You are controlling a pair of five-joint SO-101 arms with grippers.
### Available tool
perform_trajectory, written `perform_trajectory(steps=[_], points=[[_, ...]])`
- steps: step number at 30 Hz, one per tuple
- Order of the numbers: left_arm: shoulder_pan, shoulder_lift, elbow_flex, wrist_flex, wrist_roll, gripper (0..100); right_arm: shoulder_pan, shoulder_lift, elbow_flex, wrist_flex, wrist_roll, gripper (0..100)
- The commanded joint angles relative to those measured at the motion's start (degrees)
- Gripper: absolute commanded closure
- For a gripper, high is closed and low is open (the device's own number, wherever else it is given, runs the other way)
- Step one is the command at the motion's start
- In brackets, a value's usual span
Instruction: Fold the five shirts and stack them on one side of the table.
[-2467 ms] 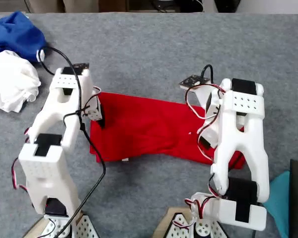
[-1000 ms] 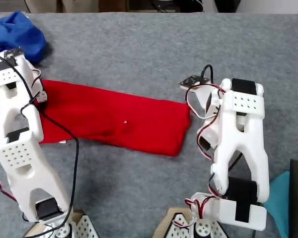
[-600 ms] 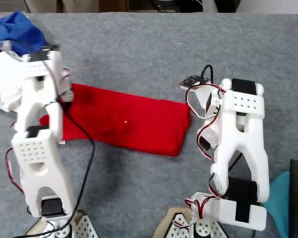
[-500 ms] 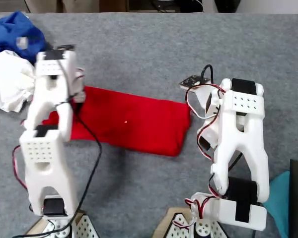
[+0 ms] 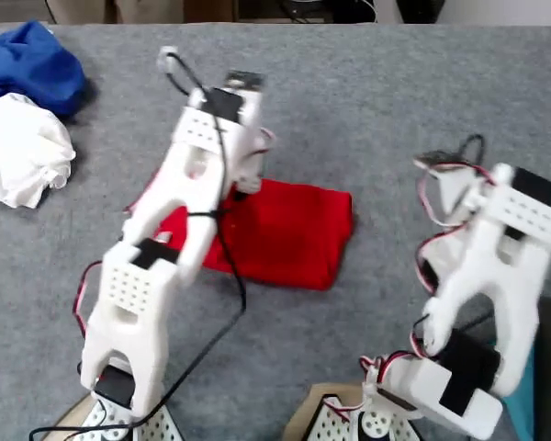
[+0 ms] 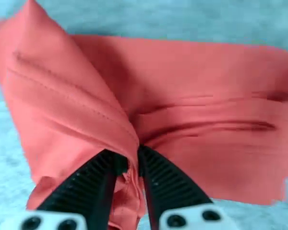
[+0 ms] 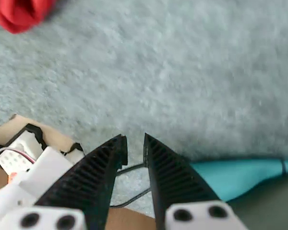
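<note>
We see the left gripper (image 6: 133,155) clenched on a raised fold of the red shirt (image 6: 206,120). The cloth is pinched between its two ribbed fingers and peaks up out of the grip. From the high view, that gripper sits over the left part of the red shirt, which lies partly folded around the middle of the table (image 5: 367,83). The shirt's right end is a rounded fold lying flat, and part of its left side is hidden beneath the arm.

The right gripper (image 7: 133,141) has its fingers drawn together with a thin slit between them, grasping nothing. It hangs above bare grey surface toward the table's near right corner, well apart from the red shirt and near a teal cloth (image 7: 240,175).

A crumpled blue shirt (image 5: 32,60) lies in the far left corner, and a bunched white shirt (image 5: 23,147) touches it along the left edge.
</note>
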Motion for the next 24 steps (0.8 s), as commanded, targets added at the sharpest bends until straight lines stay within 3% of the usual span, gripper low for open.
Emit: perform_trajectory(steps=[1, 9, 24], points=[[5.3, -0.7, -3.6, 0.4, 1.8, 98, 5.8, -0.1, 0.0, 1.4, 1.9, 91.5], [12.5, -0.7, -7.7, 0.2, 4.7, 98, 14.1, -0.1, 0.0, 1.4, 2.7, 91.5], [16.1, 5.1, -9.2, -4.0, 7.8, 98, 14.0, -0.1, 0.0, 2.1, 4.2, 91.5]])
